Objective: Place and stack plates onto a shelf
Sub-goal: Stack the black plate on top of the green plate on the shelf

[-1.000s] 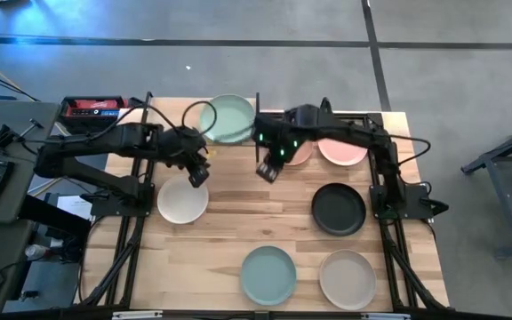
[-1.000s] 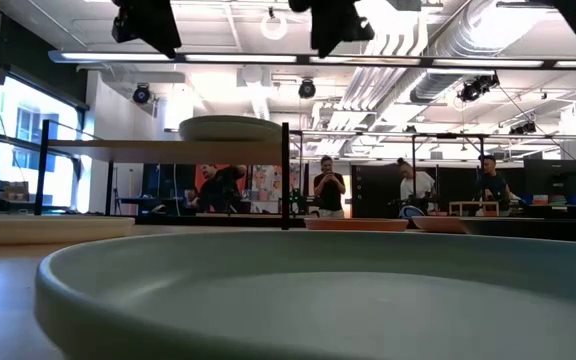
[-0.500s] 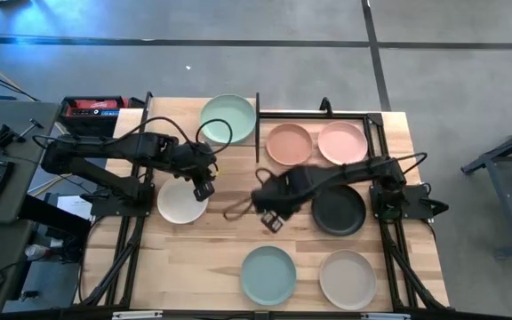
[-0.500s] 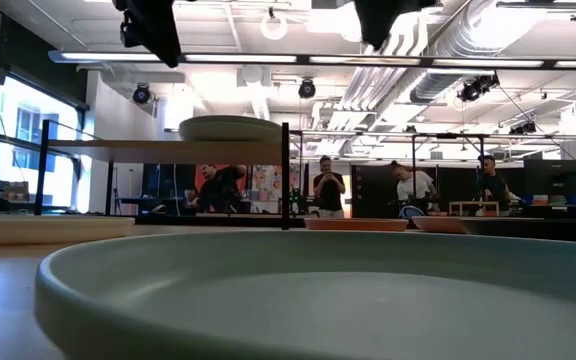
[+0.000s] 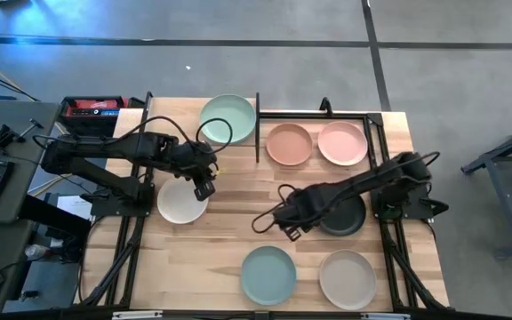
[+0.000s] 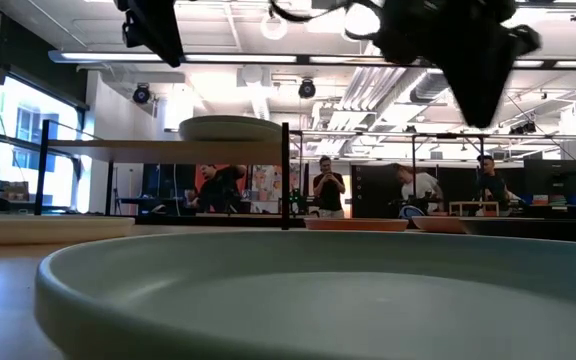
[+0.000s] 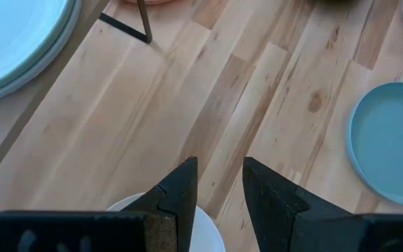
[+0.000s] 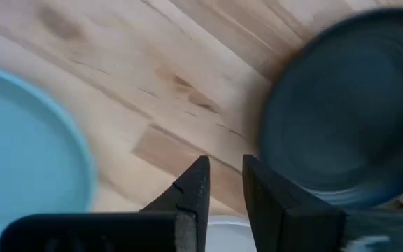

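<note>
The shelf stands at the table's far left, and pale green plates rest flat on its right end; they also show in the low view. My left gripper hovers over the far right rim of the white plate, fingers slightly open and empty. My right gripper hangs above bare wood between the black plate and the teal plate, slightly open and empty. Salmon, pink and beige plates lie flat on the tabletop.
A black post marks the shelf's right end. Black frame rails run along both table sides. Bare wood lies mid-table. In the low view the teal plate fills the foreground, and people stand in the room behind.
My right gripper has swept from beside the shelf's right post toward the near edge and a little to the right, ending low between the black and teal plates. My left gripper moved a short way from the shelf toward the near edge, over the white plate, then held still.
</note>
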